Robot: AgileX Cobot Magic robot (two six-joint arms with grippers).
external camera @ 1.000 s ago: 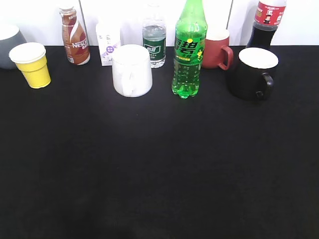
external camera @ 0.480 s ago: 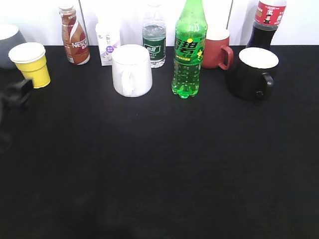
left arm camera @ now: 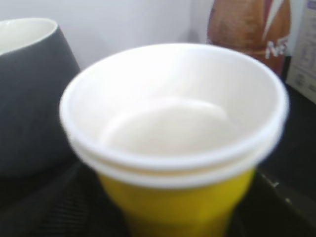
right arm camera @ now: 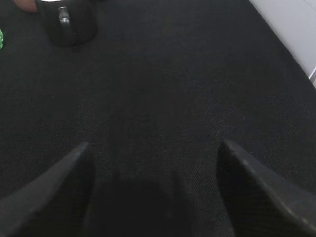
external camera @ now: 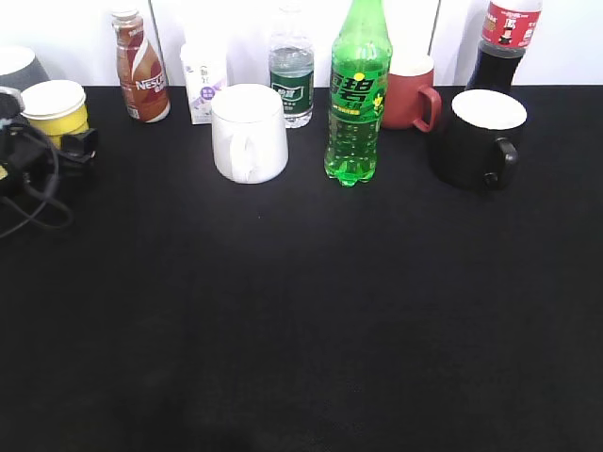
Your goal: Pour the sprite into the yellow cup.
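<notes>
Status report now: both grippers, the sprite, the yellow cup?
Left gripper at yellow cup, grip unclear. Right gripper open, empty. Sprite upright, capped, untouched. White mug stands between them.

Black tool (external camera: 80,143) (looped black cables (external camera: 33,202))

Black cloth-covered table (external camera: 301,311) fills most of the exterior frame, from the bottom edge up to about a fifth from the top. Fine woven texture shows in the right wrist view (right arm camera: 163,89). Matte, no glare, no hard shadows.

White wall (external camera: 236,28) runs across the top of the frame behind the table's back edge. Two thin dark vertical lines on it: one upper left (external camera: 153,38), one upper right of centre (external camera: 435,28), look like panel seams or cords, can't tell which.

Right wrist view: table edge runs diagonally at upper right, pale surface (right arm camera: 296,24) beyond it.

Light is even, diffuse, bright on the wall.
</notes>
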